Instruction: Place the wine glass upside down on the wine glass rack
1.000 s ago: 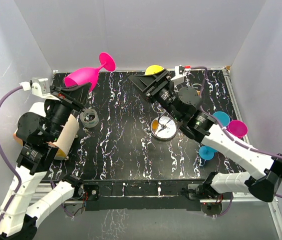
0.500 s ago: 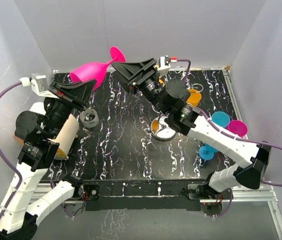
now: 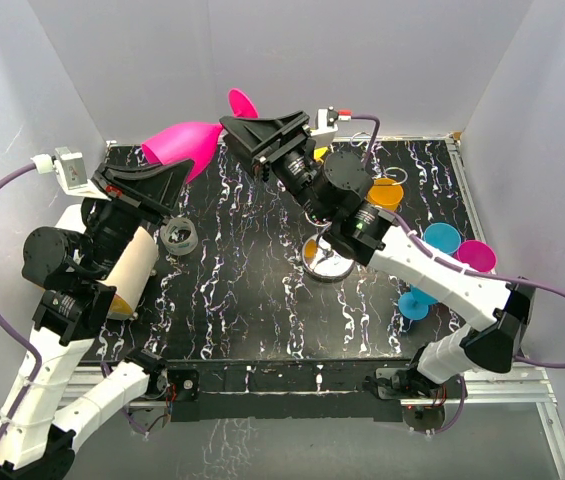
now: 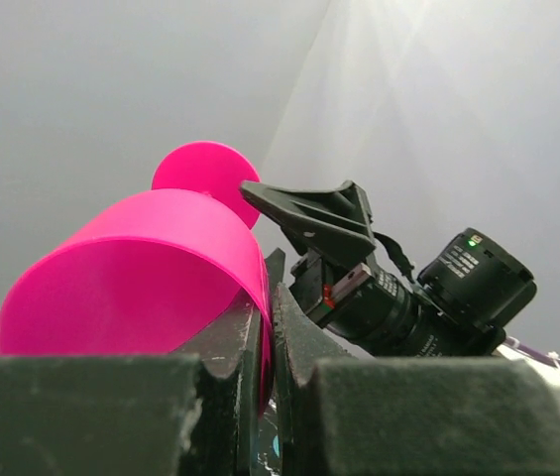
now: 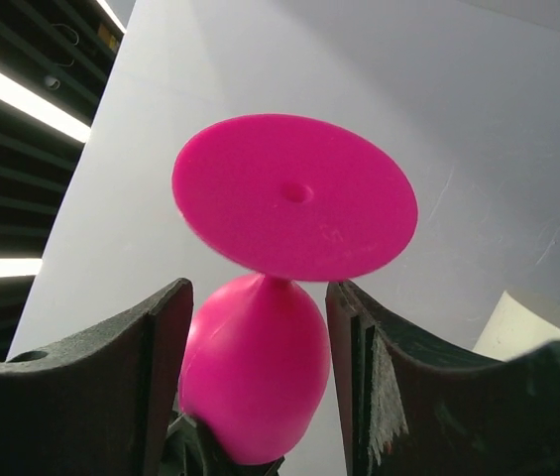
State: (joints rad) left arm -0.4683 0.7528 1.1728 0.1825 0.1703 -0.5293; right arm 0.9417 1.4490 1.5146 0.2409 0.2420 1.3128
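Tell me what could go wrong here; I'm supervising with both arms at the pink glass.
1. The left gripper pinches only the thin bowl wall of the wine glass, so a nudge could tilt or drop it.
2. The right gripper has open jaws flanking the stem, yet the foot looks wider than their gap and could be knocked.

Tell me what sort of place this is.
Probably a robotics lab test cell: plain white panels box in a black marbled table, and the left arm and right arm are mounted at its near edge.
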